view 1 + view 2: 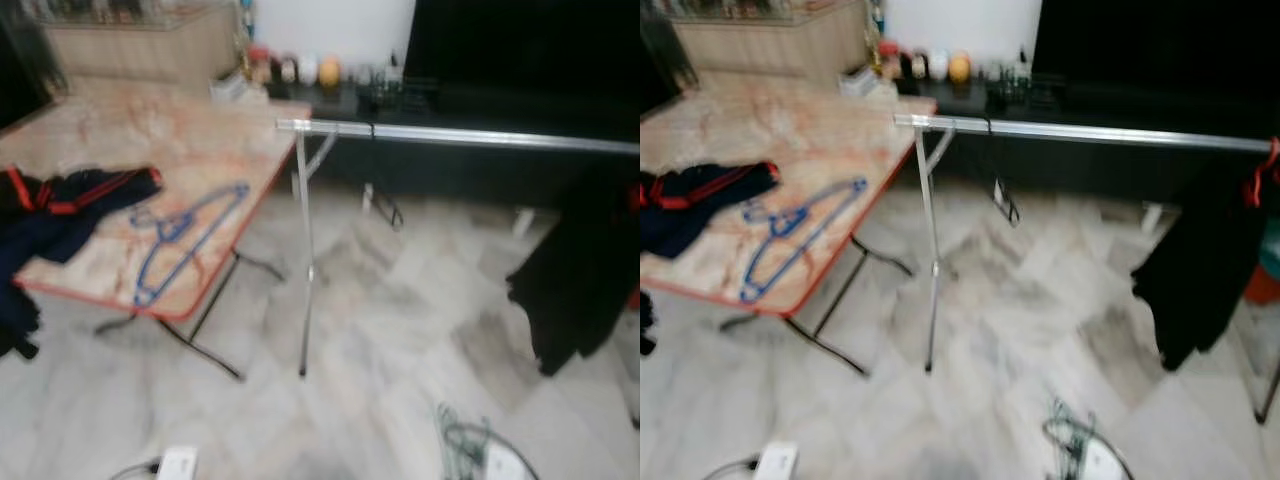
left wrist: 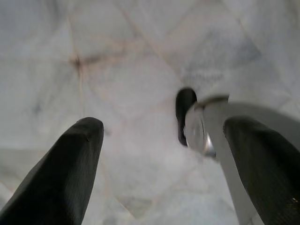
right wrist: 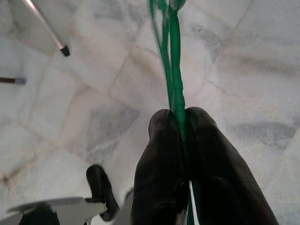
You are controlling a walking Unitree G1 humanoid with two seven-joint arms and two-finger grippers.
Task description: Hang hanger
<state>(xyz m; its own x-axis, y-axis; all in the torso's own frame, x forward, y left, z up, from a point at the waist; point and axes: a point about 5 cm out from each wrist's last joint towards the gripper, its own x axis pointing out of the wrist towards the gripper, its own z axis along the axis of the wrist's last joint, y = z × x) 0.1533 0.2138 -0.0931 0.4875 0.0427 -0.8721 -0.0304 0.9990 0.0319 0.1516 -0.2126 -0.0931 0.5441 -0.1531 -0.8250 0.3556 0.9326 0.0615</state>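
Fingers (image 3: 161,154) pinch green hanger (image 3: 174,70), hook cropped.

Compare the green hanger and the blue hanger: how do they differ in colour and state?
The green hanger is pinched between the shut fingers of the right gripper, above the floor; the blue hanger lies flat on the table, touched by no gripper. Neither yet hangs on the rail.

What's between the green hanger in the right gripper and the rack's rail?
Nothing visible. The right gripper is shut on the green hanger, low over bare floor. The rail is bare from the black hanger near its left end to the black garment, though the head views are blurred.
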